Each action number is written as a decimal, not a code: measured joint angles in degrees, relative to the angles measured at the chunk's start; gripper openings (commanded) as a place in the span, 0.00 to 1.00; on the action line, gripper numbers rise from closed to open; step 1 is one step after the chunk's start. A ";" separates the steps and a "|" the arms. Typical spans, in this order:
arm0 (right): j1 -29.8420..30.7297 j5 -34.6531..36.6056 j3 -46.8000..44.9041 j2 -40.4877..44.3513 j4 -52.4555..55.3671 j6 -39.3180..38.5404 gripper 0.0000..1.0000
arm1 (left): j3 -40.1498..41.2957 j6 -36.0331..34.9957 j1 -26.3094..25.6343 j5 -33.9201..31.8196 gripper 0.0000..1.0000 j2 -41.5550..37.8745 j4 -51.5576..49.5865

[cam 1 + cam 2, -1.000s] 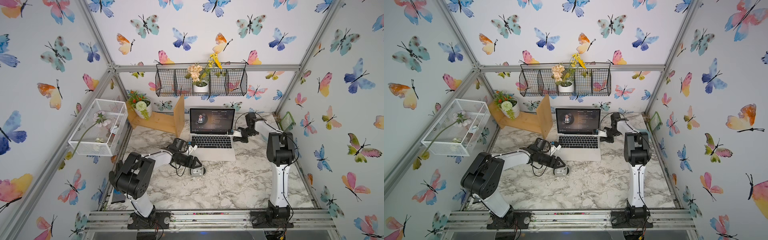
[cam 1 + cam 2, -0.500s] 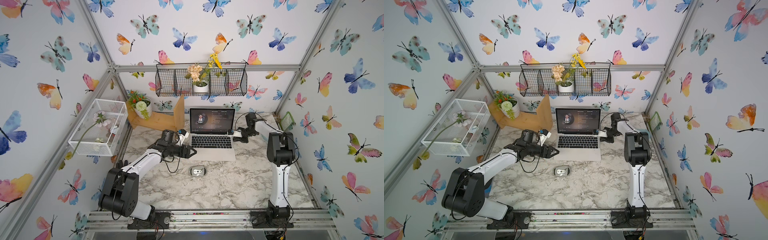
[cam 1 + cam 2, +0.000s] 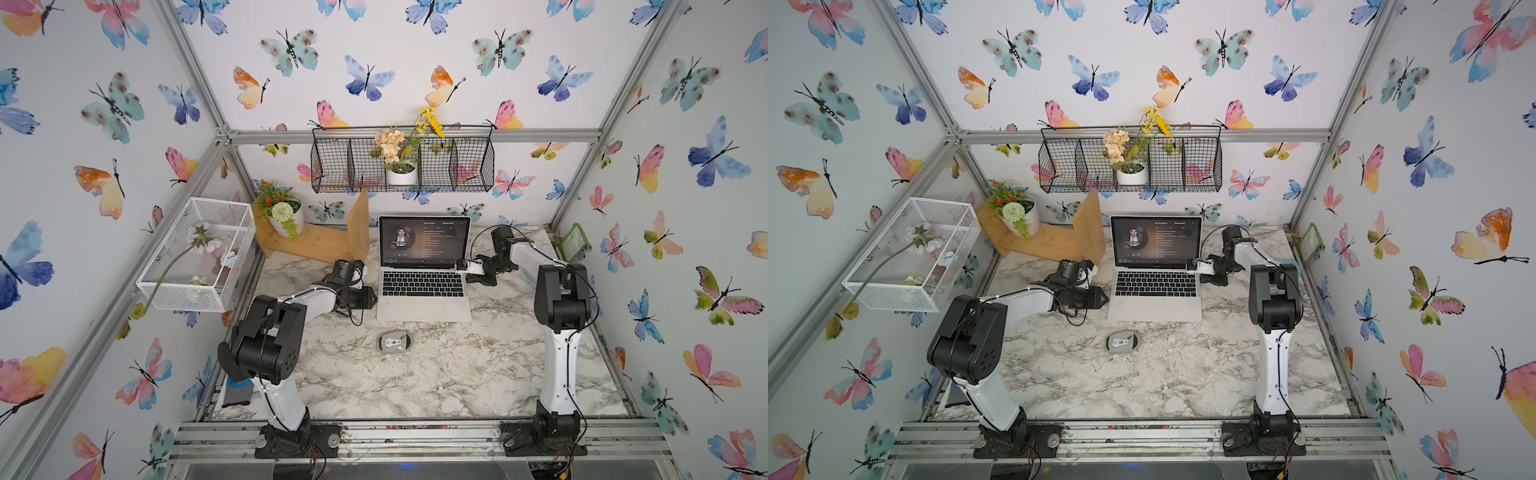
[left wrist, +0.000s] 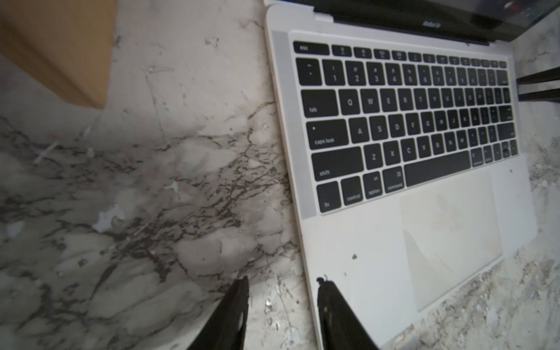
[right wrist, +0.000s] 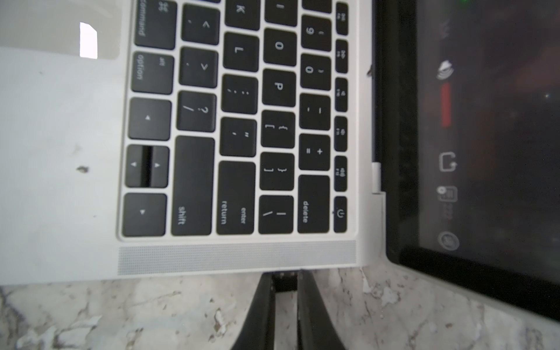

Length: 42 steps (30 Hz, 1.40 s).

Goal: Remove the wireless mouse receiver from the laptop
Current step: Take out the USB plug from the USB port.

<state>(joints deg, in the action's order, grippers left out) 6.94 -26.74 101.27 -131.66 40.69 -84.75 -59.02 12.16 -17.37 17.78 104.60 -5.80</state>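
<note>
Released, the left pincer (image 4: 281, 285) has swung from the mouse (image 3: 394, 342) to the edge of the laptop (image 4: 378, 242), likely to brace it, while the right pincer (image 5: 285, 274) grips the wireless mouse receiver (image 5: 284, 285).

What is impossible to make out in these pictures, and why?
wireless mouse receiver: in the right wrist view, only a black stub in the right gripper; the laptop hides the rest. Too small in both top views.
left gripper: left wrist view's edge cuts off all but its fingertips.
screen text: too small in both top views, blurred in right wrist view.
</note>
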 measured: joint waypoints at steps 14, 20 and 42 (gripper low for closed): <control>-0.52 -0.04 -0.11 0.00 -0.22 -0.22 0.03 | -4.94 -1.64 -4.13 -4.63 0.24 4.66 -1.20; -0.63 -0.07 -0.11 0.00 -0.20 -0.52 0.02 | -4.83 -1.73 -4.13 -4.66 0.23 4.83 -0.68; -5.03 -0.02 -0.79 1.44 2.67 -2.01 0.02 | -0.68 -1.77 -4.13 -7.10 0.25 -0.31 -0.61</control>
<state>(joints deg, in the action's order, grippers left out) 1.91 -26.76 100.49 -130.21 43.35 -86.76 -59.70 10.39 -21.50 10.68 104.29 -6.42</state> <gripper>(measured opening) 0.133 0.234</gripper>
